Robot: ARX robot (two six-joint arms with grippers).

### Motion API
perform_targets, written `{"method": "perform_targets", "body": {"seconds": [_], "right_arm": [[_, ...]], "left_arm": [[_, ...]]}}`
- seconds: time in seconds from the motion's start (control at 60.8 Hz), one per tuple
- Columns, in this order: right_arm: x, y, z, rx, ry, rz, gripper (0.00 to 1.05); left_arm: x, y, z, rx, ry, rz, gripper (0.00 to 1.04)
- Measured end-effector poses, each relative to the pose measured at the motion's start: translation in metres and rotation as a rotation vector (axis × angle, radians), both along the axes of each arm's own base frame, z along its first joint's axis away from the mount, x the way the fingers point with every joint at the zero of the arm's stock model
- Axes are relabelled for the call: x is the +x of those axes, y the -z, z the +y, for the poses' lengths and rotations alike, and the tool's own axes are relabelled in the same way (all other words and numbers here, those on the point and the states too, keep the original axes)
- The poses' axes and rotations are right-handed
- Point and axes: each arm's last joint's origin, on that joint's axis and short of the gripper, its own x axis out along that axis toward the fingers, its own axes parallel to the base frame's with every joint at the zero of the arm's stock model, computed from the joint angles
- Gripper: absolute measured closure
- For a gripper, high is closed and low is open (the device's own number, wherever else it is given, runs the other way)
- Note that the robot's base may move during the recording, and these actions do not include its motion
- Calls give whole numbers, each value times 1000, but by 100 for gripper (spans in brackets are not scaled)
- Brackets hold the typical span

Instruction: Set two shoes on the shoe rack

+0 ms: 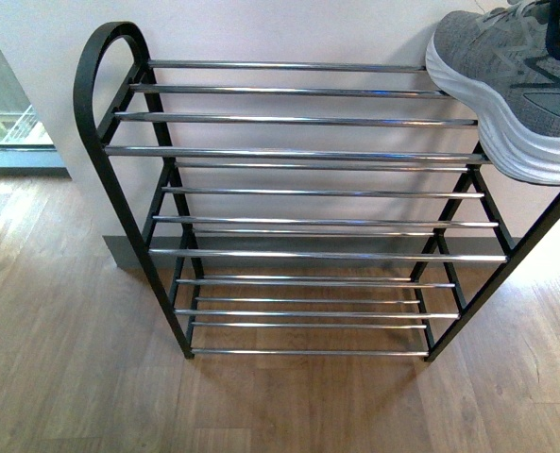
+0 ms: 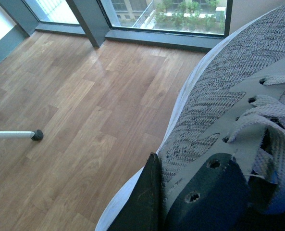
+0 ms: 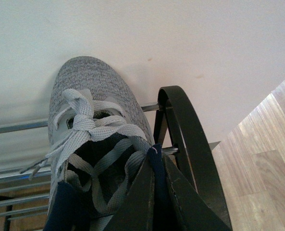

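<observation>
The shoe rack [image 1: 298, 121], black-framed with chrome bars, stands against a white wall. One grey sneaker [image 1: 516, 85] rests on the right end of its top tier, toe toward the wall. In the right wrist view this grey sneaker [image 3: 89, 96] lies beside the rack's black end loop [image 3: 183, 130], and my right gripper [image 3: 155, 160] is shut on its navy collar. The other grey sneaker [image 2: 219, 110] hangs above the wooden floor, and my left gripper [image 2: 173, 185] is shut on its side near the eyelets. Neither gripper shows in the front view.
Wooden floor [image 1: 91, 359] lies in front of the rack. A glass window [image 1: 1, 94] is at the left. In the left wrist view a white rod with a black foot [image 2: 22, 134] lies over the floor, and window frames [image 2: 156, 36] border its far edge.
</observation>
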Motion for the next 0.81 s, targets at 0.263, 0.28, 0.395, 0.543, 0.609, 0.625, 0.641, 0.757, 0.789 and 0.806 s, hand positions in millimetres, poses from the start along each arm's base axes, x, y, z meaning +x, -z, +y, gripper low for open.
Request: {"method": "perform_targets", "body": {"seconds": [0.263,0.28,0.395,0.543,0.609,0.625,0.641,0.757,0.789,0.806], "right_arm": [[-2,0,-8,-1,30,4,103],[-2,0,-8,-1,27,5,103],[-3,1,-9,0,31,7,103],[-5,0,-14,-4,53,17,103],[-5,-1,-17,-2,62,14,103],[-6,-1,-17,-3,64,13,103],[-6,-2,-18,-4,68,12,103],[-8,-2,-20,3,60,10,103],[-8,-2,-20,3,59,10,103],[-8,-2,-20,3,59,11,103]], "left_arm": [[0,0,0,0,0,0,103],[0,0,0,0,0,0,103],[0,0,0,-1,0,0,103],[0,0,0,0,0,0,103],[0,0,0,0,0,0,103],[0,0,0,-1,0,0,103],[0,0,0,0,0,0,103],[0,0,0,-1,0,0,103],[0,0,0,-1,0,0,103],[0,0,0,-1,0,0,103]]}}
